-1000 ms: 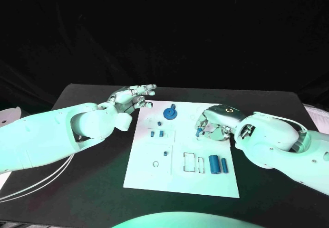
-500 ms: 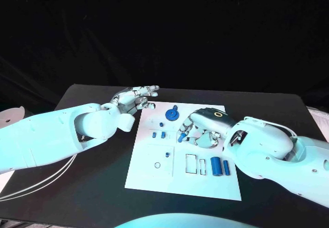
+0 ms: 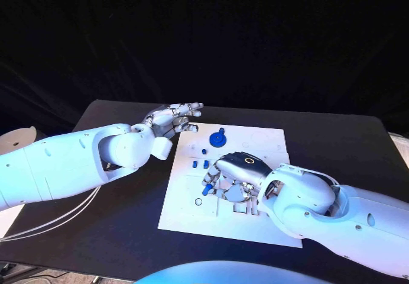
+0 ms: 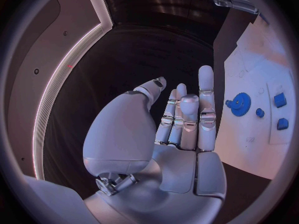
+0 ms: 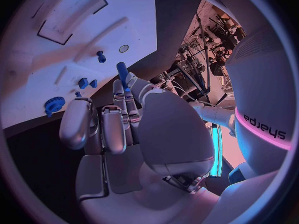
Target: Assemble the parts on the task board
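The task board (image 3: 256, 177), a white plate, lies in the middle of the black worktop (image 3: 102, 213). Over its centre the right hand (image 3: 229, 177) hovers with its fingers curled round a blue peg (image 3: 207, 187). The right wrist view shows that peg (image 5: 122, 74) pinched at the fingertips and pointing at the plate. A second ago this hand was at the board's right side, near its far half. Half a second ago it was part-way in, and now it sits further toward the board's middle and nearer the robot. It covers part of the rectangular recesses and all of the two blue cylinders that showed before at the board's near right.

Just beyond the fingers stand two small blue blocks (image 3: 200, 164), and further off lies the blue gear (image 3: 218, 139) near the board's far edge. A small round hole (image 3: 198, 202) lies on the board's left side, near the peg's tip.

The left hand (image 3: 175, 118) is off the board at its far left corner, holding nothing. In the left wrist view its fingers (image 4: 187, 114) are nearly straight but for one bent one, and close side by side, with the thumb apart from them. It has barely changed place across the three moments.
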Robot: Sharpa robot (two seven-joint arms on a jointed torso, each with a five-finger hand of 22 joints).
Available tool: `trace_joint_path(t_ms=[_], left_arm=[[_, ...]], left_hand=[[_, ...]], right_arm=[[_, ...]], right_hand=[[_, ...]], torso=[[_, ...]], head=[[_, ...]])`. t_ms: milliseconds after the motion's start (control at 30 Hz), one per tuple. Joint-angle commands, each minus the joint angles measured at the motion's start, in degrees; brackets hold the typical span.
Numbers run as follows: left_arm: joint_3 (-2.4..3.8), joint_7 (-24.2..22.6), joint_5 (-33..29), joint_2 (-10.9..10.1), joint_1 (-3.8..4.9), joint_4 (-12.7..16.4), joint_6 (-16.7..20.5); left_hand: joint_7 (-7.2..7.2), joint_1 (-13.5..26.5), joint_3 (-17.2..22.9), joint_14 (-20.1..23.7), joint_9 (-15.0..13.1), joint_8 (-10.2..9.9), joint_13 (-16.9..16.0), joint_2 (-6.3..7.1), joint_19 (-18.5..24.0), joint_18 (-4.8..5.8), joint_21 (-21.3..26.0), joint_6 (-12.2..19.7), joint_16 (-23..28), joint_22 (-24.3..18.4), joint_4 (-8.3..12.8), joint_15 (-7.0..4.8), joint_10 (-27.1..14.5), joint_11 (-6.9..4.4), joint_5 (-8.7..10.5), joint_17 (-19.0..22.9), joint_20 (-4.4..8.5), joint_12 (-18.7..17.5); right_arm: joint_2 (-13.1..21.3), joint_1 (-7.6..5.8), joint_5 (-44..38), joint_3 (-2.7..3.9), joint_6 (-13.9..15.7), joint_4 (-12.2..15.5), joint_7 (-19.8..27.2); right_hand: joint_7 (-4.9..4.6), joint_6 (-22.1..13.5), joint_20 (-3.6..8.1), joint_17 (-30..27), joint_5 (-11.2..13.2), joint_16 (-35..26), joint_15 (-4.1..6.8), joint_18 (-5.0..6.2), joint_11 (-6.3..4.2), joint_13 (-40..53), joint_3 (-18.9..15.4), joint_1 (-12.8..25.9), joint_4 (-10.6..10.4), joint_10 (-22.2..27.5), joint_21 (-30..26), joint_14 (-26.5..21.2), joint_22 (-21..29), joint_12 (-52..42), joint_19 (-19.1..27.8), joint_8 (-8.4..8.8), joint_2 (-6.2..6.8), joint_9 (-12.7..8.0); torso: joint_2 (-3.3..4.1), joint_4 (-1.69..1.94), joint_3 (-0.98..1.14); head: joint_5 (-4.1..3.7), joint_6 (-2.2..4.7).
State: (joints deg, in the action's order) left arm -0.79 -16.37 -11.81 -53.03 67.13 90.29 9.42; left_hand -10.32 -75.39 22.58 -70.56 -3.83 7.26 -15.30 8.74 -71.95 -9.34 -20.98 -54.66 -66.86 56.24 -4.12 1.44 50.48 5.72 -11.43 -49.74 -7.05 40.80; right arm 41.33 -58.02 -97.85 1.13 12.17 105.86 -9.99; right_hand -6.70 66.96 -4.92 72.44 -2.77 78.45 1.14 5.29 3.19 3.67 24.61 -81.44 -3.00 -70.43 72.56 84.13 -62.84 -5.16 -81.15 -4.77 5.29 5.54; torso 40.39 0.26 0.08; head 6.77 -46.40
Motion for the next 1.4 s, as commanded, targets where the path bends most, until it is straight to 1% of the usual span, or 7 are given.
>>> trace_joint_path(t_ms=[33,167,233,567,1133,1300,1400], left_arm=[[0.03,-0.25,0.18,0.12,0.00,0.12,-1.25],[0.03,-0.22,0.19,0.18,0.00,0.16,-1.36],[0.03,-0.20,0.19,0.21,0.00,0.17,-1.39],[0.03,-0.21,0.20,0.25,0.00,0.15,-1.45],[0.03,-0.19,0.20,0.26,0.00,0.19,-1.46],[0.03,-0.18,0.20,0.24,0.00,0.21,-1.45],[0.03,-0.18,0.20,0.26,0.01,0.23,-1.45]], left_hand=[[-0.09,0.05,-0.28,0.23,0.02,-0.22,0.06,-0.63,-0.35,-1.02,0.34,0.46,0.35,-0.05,0.03,-0.01,-0.03,0.25,-0.20,0.05,0.04,-0.11],[-0.09,0.05,-0.28,0.23,0.02,-0.22,0.06,-0.63,-0.35,-1.02,0.34,0.46,0.35,-0.05,0.03,-0.01,-0.03,0.25,-0.20,0.05,0.04,-0.11],[-0.09,0.05,-0.28,0.23,0.02,-0.22,0.06,-0.63,-0.35,-1.02,0.34,0.46,0.35,-0.05,0.03,-0.01,-0.03,0.25,-0.20,0.05,0.04,-0.11],[-0.09,0.05,-0.28,0.23,0.02,-0.22,0.06,-0.63,-0.35,-1.02,0.34,0.46,0.35,-0.05,0.03,-0.01,-0.03,0.25,-0.20,0.05,0.04,-0.11],[-0.09,0.05,-0.28,0.23,0.02,-0.22,0.06,-0.63,-0.35,-1.02,0.34,0.46,0.35,-0.05,0.03,-0.01,-0.03,0.25,-0.20,0.05,0.04,-0.11],[-0.09,0.05,-0.28,0.23,0.02,-0.22,0.06,-0.63,-0.35,-1.02,0.34,0.46,0.35,-0.05,0.03,-0.01,-0.03,0.25,-0.20,0.05,0.04,-0.11],[-0.09,0.05,-0.28,0.23,0.02,-0.22,0.06,-0.63,-0.35,-1.02,0.34,0.46,0.35,-0.05,0.03,-0.01,-0.03,0.25,-0.20,0.05,0.04,-0.11]], right_arm=[[-1.09,0.76,-2.14,-0.12,0.25,-1.30,1.95],[-2.19,1.64,-2.49,-0.20,0.20,-2.65,2.25],[-2.76,2.04,-2.60,-0.22,0.08,-3.32,2.40],[-4.31,3.31,-2.54,-0.28,-0.96,-5.01,2.71],[-5.27,3.75,-3.60,-0.51,-3.81,-6.79,1.22],[-5.68,3.76,-4.56,-0.62,-4.56,-6.81,0.47],[-5.93,3.76,-4.76,-0.72,-4.76,-6.85,0.16]], right_hand=[[-0.01,0.57,0.50,-0.05,-0.20,0.16,0.40,0.16,0.02,0.03,0.31,-0.41,0.14,-0.49,0.15,2.90,0.04,0.26,-0.07,-0.22,-0.12,0.04],[-0.04,0.56,0.51,-0.02,-0.22,0.19,0.39,0.16,0.04,0.03,0.35,-0.42,0.16,-0.49,0.14,2.91,0.05,0.30,-0.07,-0.20,-0.14,0.04],[-0.04,0.56,0.51,-0.02,-0.22,0.19,0.39,0.16,0.04,0.03,0.35,-0.42,0.16,-0.49,0.14,2.91,0.05,0.30,-0.07,-0.20,-0.14,0.04],[-0.07,0.57,0.51,-0.05,-0.23,0.17,0.38,0.17,0.05,0.03,0.38,-0.43,0.18,-0.50,0.09,2.90,0.13,0.33,-0.04,-0.19,-0.16,0.05],[-0.17,0.54,0.51,-0.25,-0.24,0.05,0.34,0.20,0.12,0.02,0.44,-0.39,0.24,-0.49,-0.03,2.87,0.31,0.45,0.02,-0.12,-0.17,0.06],[-0.42,0.06,0.37,-0.40,-0.23,-0.02,0.11,0.20,0.39,-0.03,0.22,0.36,0.19,-0.15,-0.18,2.80,0.50,1.05,0.13,0.37,0.39,-0.01],[-0.99,-1.64,0.01,-0.79,-0.38,-0.26,-0.42,0.23,0.98,-0.16,-0.43,1.80,-0.35,1.49,-0.47,2.69,0.89,1.69,0.33,1.24,1.49,-0.40]], torso=[[0.03,0.06,0.05],[0.01,0.04,0.03],[0.03,0.11,0.08],[0.01,0.00,0.08],[-0.03,0.04,0.03],[-0.02,0.00,0.03],[-0.02,0.02,0.03]], head=[[0.00,-0.15],[0.17,-0.13],[0.36,-0.24],[0.69,-0.58],[0.66,-0.63],[0.68,-0.60],[0.64,-0.58]])
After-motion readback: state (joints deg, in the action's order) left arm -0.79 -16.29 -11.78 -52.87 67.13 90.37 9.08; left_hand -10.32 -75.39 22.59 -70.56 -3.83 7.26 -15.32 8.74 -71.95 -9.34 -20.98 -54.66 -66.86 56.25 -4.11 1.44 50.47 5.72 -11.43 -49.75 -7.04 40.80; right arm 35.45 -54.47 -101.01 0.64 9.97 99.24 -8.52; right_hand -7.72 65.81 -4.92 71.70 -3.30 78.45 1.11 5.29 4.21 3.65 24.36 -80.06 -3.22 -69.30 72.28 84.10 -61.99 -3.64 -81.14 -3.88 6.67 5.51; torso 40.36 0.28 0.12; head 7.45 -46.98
